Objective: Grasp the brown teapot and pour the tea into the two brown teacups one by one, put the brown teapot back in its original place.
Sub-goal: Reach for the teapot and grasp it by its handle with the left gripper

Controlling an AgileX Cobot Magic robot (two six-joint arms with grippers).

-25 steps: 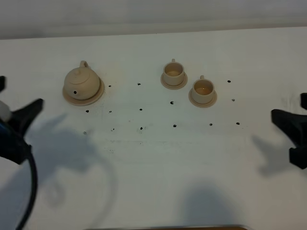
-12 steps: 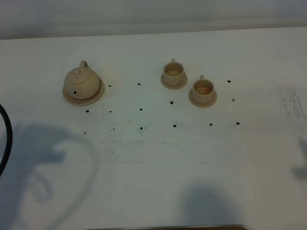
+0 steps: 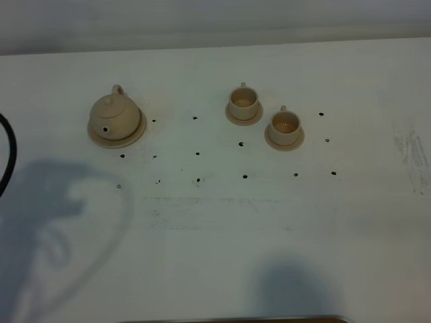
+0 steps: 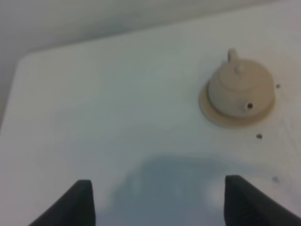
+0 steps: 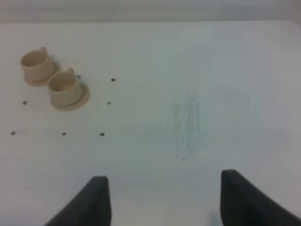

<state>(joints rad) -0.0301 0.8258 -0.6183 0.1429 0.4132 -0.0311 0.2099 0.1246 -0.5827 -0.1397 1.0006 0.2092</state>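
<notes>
Sitting on its large saucer [image 3: 135, 140] at the left of the table [image 3: 215, 235], the brown teapot [image 3: 114, 116] lies on the left arm's side. It is well apart from the two brown teacups [image 3: 285, 124], which stand close together on their small saucers right of centre.

The left gripper [image 4: 158, 181] is released, its jaws spread wide with nothing between them. Its wrist view puts the teapot ahead of it and off toward the table's middle, well clear of the fingertips. The teapot's long axis, handle to spout, runs roughly front to back: the loop handle points to the far edge and the spout hole toward the robot. So the left arm looks the nearer one for the grasp, and it would have to reach forward and inward to get at that handle.

The right gripper [image 5: 164, 175] is likewise spread and empty, with the cups far ahead of it. The high view shows neither gripper, only a black cable [image 3: 12, 158] at its left edge; the wrist views alone show the jaws.
</notes>
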